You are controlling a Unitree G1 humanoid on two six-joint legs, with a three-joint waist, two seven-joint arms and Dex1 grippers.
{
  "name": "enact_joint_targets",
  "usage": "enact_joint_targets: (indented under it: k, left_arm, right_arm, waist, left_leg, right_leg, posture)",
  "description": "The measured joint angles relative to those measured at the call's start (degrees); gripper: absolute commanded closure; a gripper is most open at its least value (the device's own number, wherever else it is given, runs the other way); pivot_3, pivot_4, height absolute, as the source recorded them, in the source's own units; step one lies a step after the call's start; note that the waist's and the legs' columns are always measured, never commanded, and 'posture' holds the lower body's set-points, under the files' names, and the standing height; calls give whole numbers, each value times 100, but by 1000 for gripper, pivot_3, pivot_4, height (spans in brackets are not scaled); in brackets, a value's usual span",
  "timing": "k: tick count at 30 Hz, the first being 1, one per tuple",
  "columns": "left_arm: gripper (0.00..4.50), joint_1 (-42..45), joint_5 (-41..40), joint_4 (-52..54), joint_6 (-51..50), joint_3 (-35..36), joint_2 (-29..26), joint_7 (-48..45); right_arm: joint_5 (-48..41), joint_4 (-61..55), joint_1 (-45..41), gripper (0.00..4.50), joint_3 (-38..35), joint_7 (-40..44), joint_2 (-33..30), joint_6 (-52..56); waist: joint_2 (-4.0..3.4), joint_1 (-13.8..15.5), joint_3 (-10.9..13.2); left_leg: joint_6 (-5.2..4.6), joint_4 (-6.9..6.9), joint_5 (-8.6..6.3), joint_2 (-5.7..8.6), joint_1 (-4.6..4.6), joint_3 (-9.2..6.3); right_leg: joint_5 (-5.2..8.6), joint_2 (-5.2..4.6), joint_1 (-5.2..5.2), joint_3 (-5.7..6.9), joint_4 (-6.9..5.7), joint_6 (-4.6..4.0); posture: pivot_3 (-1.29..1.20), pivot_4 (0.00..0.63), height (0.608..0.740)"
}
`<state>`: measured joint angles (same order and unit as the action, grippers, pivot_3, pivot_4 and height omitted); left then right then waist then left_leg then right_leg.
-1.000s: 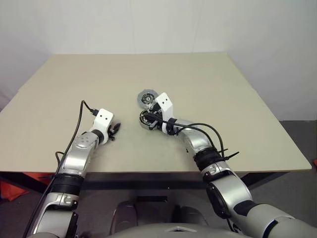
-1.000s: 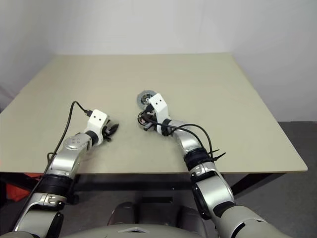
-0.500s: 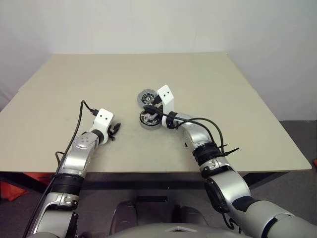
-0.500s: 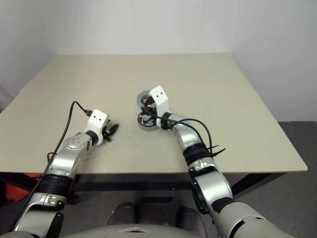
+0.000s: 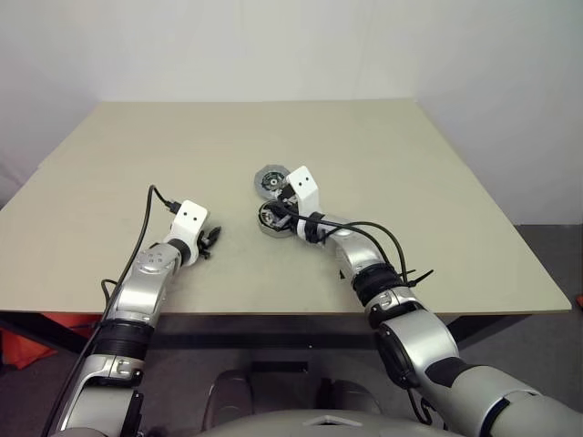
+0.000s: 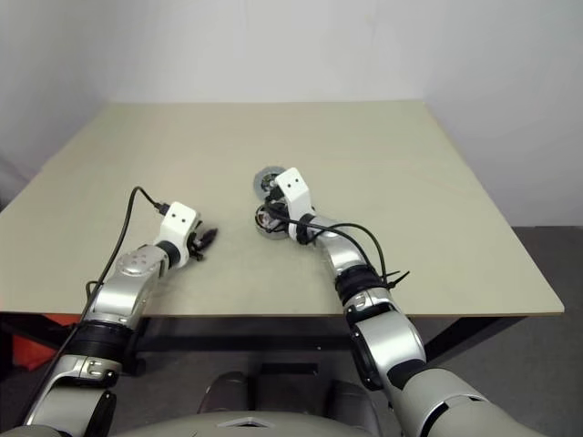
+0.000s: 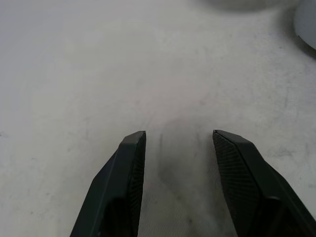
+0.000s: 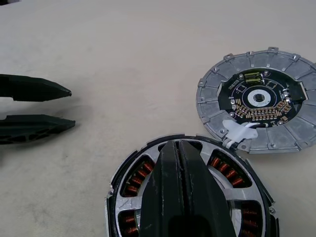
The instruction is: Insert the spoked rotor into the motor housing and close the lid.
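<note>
Rotor placement looks done: on the tabletop (image 5: 437, 182), the housing (image 8: 148, 170) lies flat near the middle, and the black-rimmed rotor (image 8: 129, 159) sits inside it, copper windings showing between its spokes. That leaves only the closing, I judge. Just beside the housing, the lid (image 8: 256, 101) lies open with its circuit face up, joined by a small white link, so it can fold over. The right claw (image 8: 180, 148) is closed, holding nothing, its tips over the rotor's hub, probably to press it home or to work toward the lid. Well apart to the left, the left claw (image 7: 177, 140) hovers over bare tabletop, fingers parted and empty, seemingly kept out of the way.
</note>
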<state>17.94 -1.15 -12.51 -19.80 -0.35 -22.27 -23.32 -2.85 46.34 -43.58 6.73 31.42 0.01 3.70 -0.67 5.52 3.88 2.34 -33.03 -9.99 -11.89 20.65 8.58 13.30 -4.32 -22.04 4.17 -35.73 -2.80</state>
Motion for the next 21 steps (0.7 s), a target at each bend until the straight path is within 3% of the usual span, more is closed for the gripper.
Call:
enact_joint_targets:
  k: [6, 21]
  left_arm:
    - [2227, 5, -3, 26, 14, 6, 2, 5]
    - [2227, 4, -4, 1, 45, 8, 10, 39]
  right_arm:
    - [-143, -375, -8, 4478, -148, 94, -35, 21]
    - [71, -441, 160, 4478, 106, 72, 5, 233]
  waist:
    - [0, -5, 0]
    - [0, -12, 0]
  left_leg:
    - [-2, 1, -1, 1, 48, 1]
    - [-7, 1, -4, -1, 35, 2]
  right_leg:
    - [-19, 2, -38, 1, 3, -38]
    - [-18, 2, -30, -2, 5, -38]
  posture:
    - [0, 0, 740]
    - [0, 0, 740]
